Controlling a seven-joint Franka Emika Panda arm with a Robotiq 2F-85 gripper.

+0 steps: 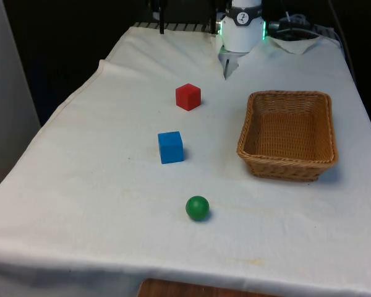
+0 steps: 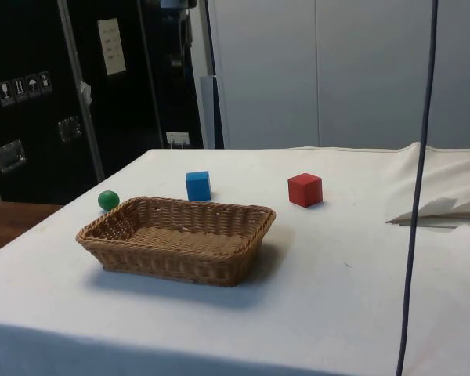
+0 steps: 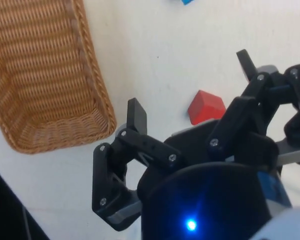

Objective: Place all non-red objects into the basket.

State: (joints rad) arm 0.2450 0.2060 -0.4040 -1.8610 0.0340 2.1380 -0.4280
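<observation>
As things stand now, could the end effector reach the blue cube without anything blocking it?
Probably yes. The blue cube sits alone on the open cloth, apart from the red cube, the green ball and the basket. The end effector hangs open above, nothing between.

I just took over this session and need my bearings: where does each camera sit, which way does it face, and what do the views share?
Front view: looks along the table at the arm's base, with the red cube, blue cube, green ball and basket between.
Side view: looks across the table from its side; basket nearest, cubes and ball beyond.
Wrist view: looks down past the open fingers at the cloth.
Shared: the basket, red cube and blue cube appear in all three views.
</observation>
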